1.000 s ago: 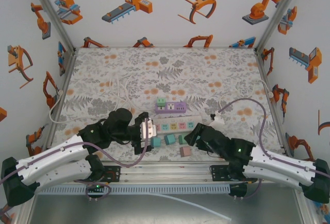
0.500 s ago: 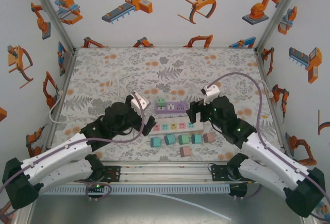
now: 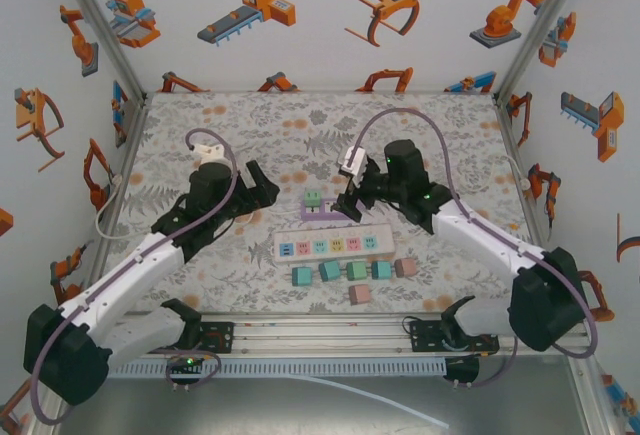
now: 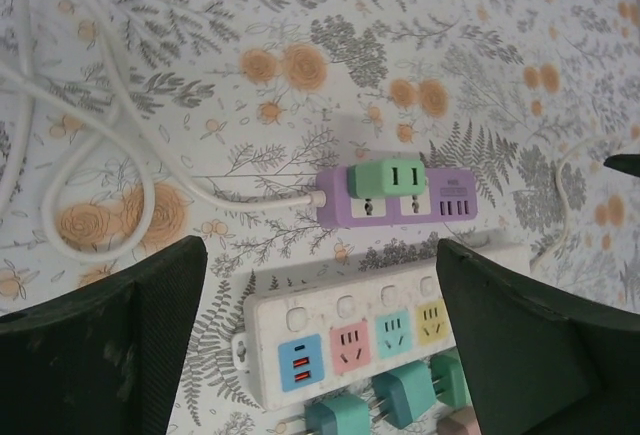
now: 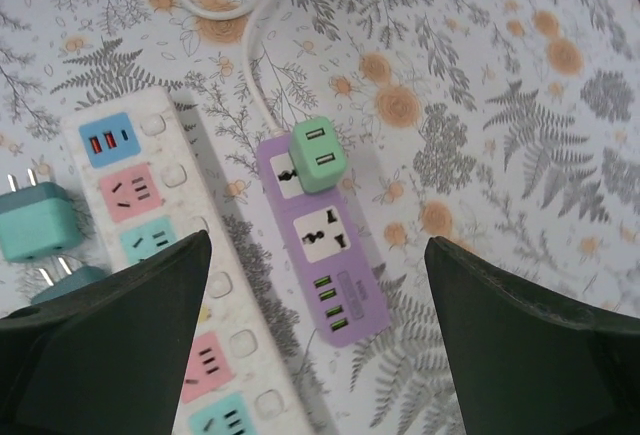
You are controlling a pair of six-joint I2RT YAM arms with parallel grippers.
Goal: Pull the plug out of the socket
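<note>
Green plug (image 5: 318, 155) is seated in purple socket strip (image 5: 338, 300). Right gripper (image 5: 318, 285) is held spread over it; left gripper (image 4: 322, 295) is likewise spread, with nothing pinched.

The plug (image 4: 388, 177) and socket strip (image 4: 445, 206) look smooth plastic, the cloth (image 4: 450, 45) matt.

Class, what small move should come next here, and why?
Probably lower the right fingers over the green plug: they stand open well above it, the plug sits in the purple strip, and nothing grips it yet.
</note>
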